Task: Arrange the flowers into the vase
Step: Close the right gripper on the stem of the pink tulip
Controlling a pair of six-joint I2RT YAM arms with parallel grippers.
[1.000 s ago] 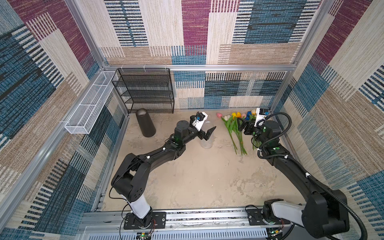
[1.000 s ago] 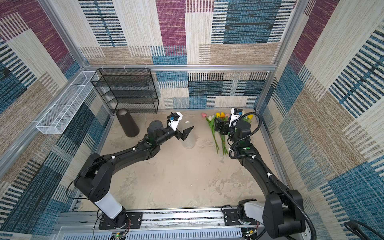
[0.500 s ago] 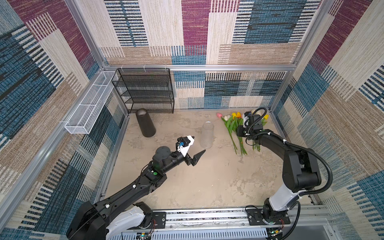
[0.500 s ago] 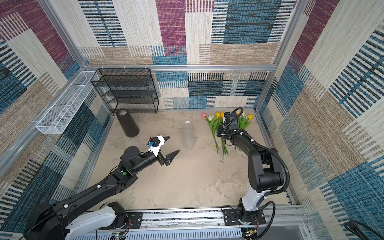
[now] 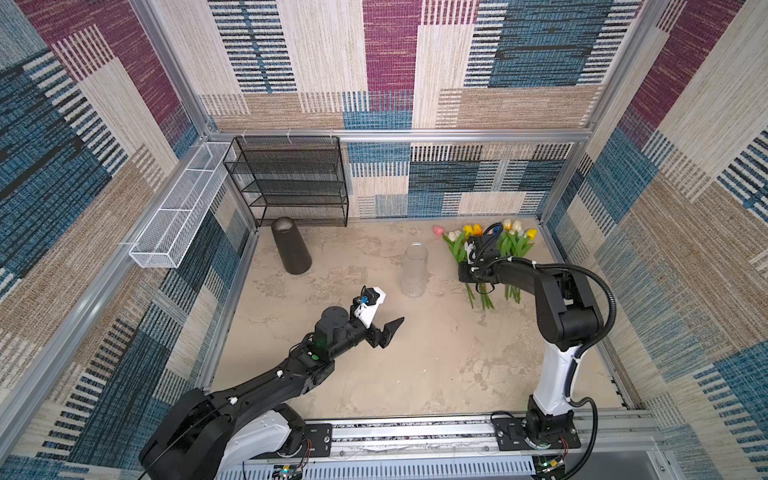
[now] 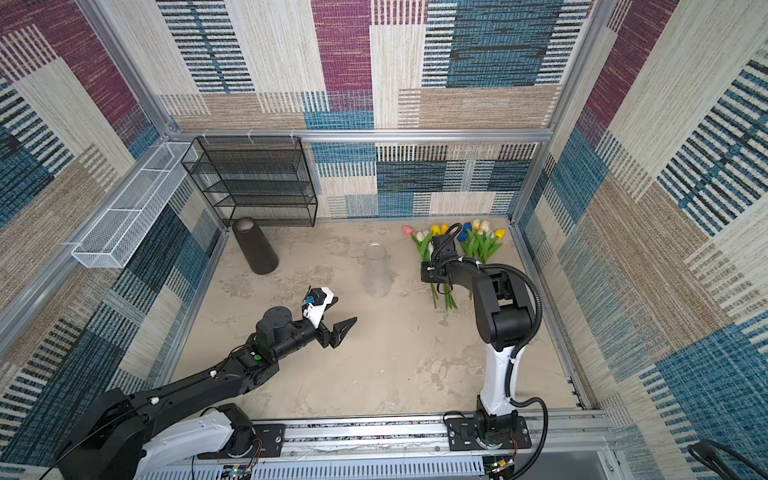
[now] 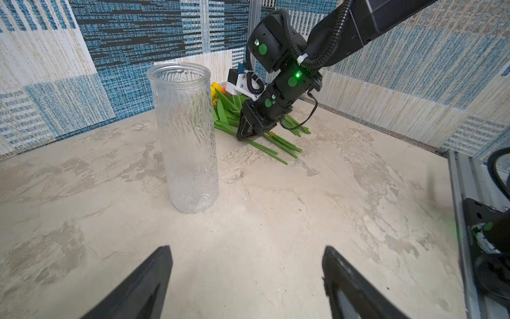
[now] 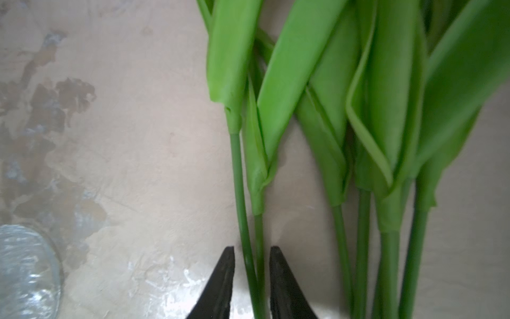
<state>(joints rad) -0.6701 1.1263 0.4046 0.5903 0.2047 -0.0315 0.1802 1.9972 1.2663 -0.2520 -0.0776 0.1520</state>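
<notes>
Top views: flowers lie flat, right of frame centre; a clear ribbed glass vase stands upright just left of them. Left wrist view: left gripper spread wide, empty; right gripper down on the stems. Right wrist view: jaws nearly closed astride two thin smooth stems below soft leaves, hold unclear. Likely light, springy; pinch bare stem.

No text, label, brand, number or sign could be read in any of the views.
</notes>
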